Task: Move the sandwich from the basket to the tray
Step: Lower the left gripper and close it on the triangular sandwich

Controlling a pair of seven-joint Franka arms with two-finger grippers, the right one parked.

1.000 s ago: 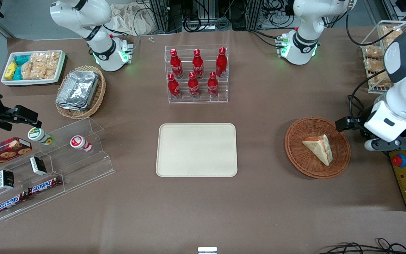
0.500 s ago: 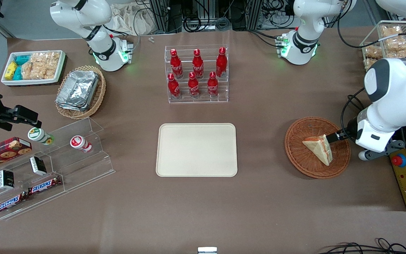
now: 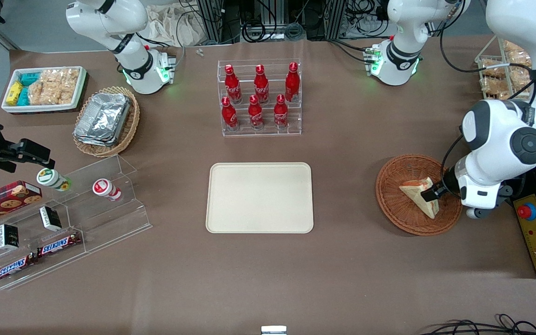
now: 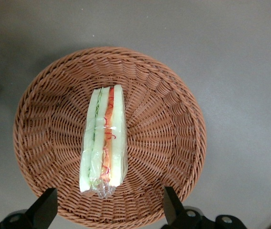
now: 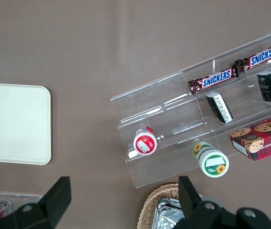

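Sandwich (image 3: 419, 196) lies inside the round reddish-brown basket (image 3: 396, 209), a pale triangular wedge wrapped in clear film, resting on its side with red, orange and green filling showing along the cut edge. We take the basket as our landmark: it sits on the brown surface (image 3: 351, 270) toward the working arm's end. The cream tray (image 3: 259, 197) lies well apart from the basket, toward the middle of the surface, and nothing is on it.

We see the tool (image 4: 106, 210) hanging above the basket, over the sandwich's end nearest the basket's rim. Its two dark fingers (image 4: 45, 210) stand wide apart, one on each side of the wedge, touching nothing.

We judge this to be the approach step, just ahead of the grasp. The next move seems to call for lowering the tool so its fingers straddle the bread faces, then pressing gently, since soft bread and slick film could squash or slip.
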